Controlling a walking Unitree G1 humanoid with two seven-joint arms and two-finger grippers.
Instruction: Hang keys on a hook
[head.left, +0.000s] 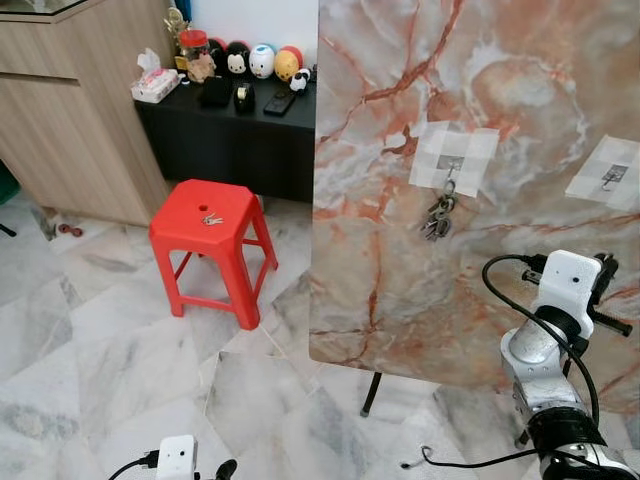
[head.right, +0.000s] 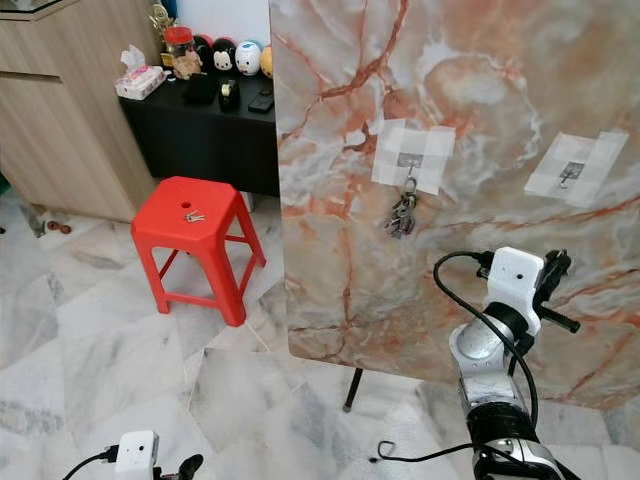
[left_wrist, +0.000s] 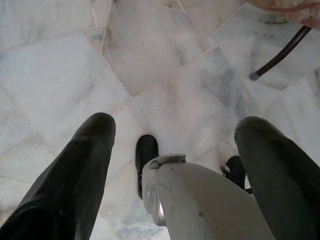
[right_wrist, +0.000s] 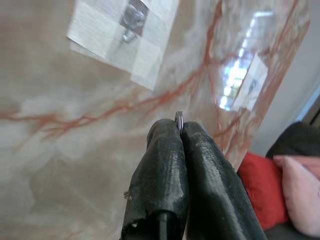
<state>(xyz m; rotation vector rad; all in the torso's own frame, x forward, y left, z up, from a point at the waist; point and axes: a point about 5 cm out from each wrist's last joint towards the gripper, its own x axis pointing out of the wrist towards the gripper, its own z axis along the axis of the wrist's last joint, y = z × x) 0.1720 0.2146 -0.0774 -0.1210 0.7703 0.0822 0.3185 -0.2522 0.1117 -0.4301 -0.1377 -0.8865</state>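
Note:
A tall marble board (head.left: 400, 120) carries three hooks on taped patches. A bunch of keys (head.left: 438, 216) hangs from the left hook (head.left: 452, 162). The other two hooks are bare. My right gripper (right_wrist: 179, 125) is raised close to the board, below the middle hook, shut on a thin metal key ring (right_wrist: 179, 116) that pokes out between the tips; a taped hook (right_wrist: 133, 17) lies just ahead of it. More keys (head.left: 211, 218) lie on the red stool (head.left: 190, 235). My left gripper (left_wrist: 177, 122) hangs low over the floor, open.
The board stands on a thin black leg (head.left: 372, 392) on the marble-tile floor (head.left: 120, 340). A black table (head.left: 230, 125) with toys and a tissue box stands behind the stool, beside a wooden cabinet (head.left: 70, 110). A black cable (head.left: 520, 320) loops off my right wrist.

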